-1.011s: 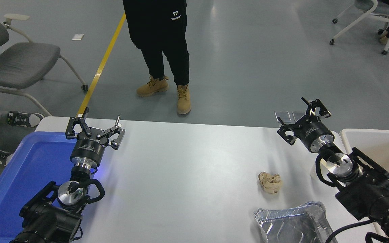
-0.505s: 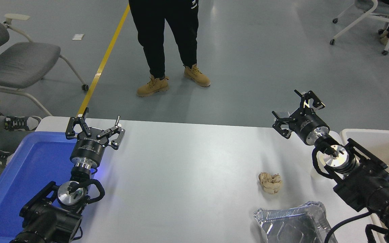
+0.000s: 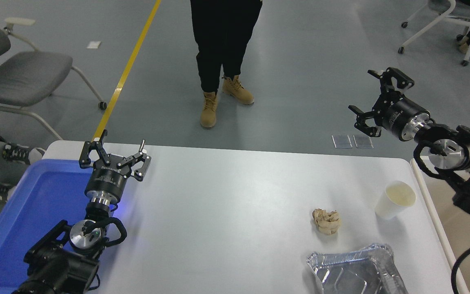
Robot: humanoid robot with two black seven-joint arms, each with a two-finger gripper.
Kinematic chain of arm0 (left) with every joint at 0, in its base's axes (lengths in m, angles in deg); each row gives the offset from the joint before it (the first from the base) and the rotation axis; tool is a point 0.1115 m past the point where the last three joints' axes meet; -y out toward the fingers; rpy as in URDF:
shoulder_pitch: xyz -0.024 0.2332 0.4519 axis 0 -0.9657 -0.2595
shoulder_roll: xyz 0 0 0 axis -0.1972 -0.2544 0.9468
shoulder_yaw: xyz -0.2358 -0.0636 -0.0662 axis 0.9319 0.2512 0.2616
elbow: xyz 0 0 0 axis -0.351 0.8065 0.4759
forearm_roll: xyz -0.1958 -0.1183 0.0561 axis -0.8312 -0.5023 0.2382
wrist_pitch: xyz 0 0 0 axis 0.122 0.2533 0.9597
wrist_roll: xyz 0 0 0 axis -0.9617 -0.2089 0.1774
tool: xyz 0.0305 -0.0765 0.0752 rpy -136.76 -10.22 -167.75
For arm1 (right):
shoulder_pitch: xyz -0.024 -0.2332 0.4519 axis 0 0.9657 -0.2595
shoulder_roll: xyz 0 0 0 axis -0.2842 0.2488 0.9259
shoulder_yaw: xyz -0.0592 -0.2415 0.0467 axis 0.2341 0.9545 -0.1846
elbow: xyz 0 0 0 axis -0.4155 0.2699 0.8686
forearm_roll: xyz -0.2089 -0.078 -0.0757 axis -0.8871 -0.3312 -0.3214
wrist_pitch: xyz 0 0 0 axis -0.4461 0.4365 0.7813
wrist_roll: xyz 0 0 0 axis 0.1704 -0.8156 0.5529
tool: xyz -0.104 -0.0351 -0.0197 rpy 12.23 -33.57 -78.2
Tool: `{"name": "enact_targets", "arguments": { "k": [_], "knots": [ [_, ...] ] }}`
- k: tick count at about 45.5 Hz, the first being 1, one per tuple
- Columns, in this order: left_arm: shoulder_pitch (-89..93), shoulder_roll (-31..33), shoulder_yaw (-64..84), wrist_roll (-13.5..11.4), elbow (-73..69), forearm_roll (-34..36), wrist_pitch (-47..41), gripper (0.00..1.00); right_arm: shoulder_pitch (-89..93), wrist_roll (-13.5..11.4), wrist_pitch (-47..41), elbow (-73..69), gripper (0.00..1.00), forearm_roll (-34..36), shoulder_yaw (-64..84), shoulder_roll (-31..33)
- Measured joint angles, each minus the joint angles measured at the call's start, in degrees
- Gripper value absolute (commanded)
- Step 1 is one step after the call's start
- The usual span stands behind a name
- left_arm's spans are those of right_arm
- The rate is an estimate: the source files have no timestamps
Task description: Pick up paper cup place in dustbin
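Since last frame my right gripper (image 3: 375, 102) swung up beyond the table's far edge, fingers spread, holding nothing, uncovering the paper cup (image 3: 395, 199) upright beside the dustbin (image 3: 431, 212). Left gripper (image 3: 114, 157) parked, open.

Both arms are matte black with boxy links. Each wrist carries a silver metal disc and ring, a looped black cable, and a black cylindrical body ending in skeletal linkage fingers. The left gripper (image 3: 114, 155) has black fingertips; the right gripper (image 3: 377, 98) is all black.
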Motion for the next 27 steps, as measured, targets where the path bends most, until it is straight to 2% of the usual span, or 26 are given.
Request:
{"name": "enact_targets", "arguments": {
  "k": [13, 27],
  "knots": [
    [0.0, 0.0, 0.0, 0.0, 0.0, 0.0, 0.0, 0.99, -23.3, -1.3, 2.8, -9.7, 1.00, 0.0, 34.3, 6.7],
    [0.0, 0.0, 0.0, 0.0, 0.0, 0.0, 0.0, 0.99, -50.5, -1.6, 3.9, -24.6, 1.00, -0.9, 68.9, 7.7]
  ]
}}
